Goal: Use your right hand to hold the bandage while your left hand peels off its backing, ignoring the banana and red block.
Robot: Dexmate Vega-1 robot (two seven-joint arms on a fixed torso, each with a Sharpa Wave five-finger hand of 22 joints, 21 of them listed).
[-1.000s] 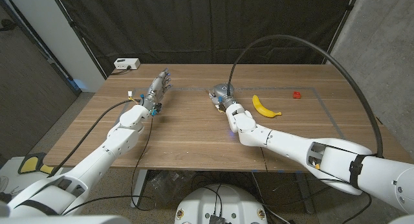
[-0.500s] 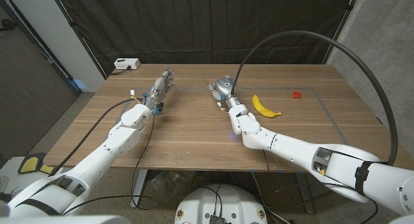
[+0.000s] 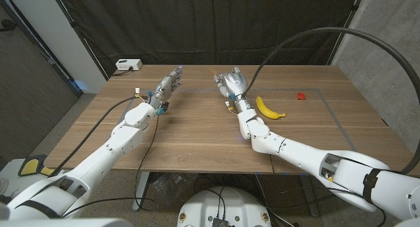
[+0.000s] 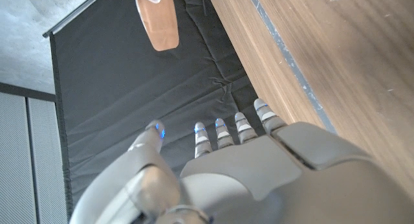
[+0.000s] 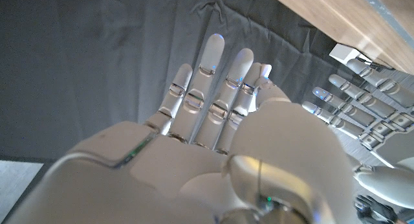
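The right hand (image 3: 231, 81) was seen raised above the far middle part of the table (image 3: 197, 132), with its fingers (image 5: 213, 75) stretched out and close together. The bandage (image 4: 160, 18) was seen in the left wrist view against the black curtain (image 3: 216, 27), and a hand holding it could not be made out there; in the head view it could just be made out at the right hand's fingertips. So it seemed that the right hand gripped it.

The bandage was a tan strip with rounded ends, and a pale, half-clear tab was seen at one end. Its long axis was nearly crosswise to the far edge of the table, above the table, with the tan end pointing away from the tab.

The left hand (image 3: 165, 86) was held up near the far left part of the table, palm on edge, fingers (image 4: 223, 133) straight and apart, nothing in it.

A banana (image 3: 268, 108) lay right of the right arm, and a red block (image 3: 301, 95) nearer to the far right corner. A white box (image 3: 128, 65) was at the far left corner.
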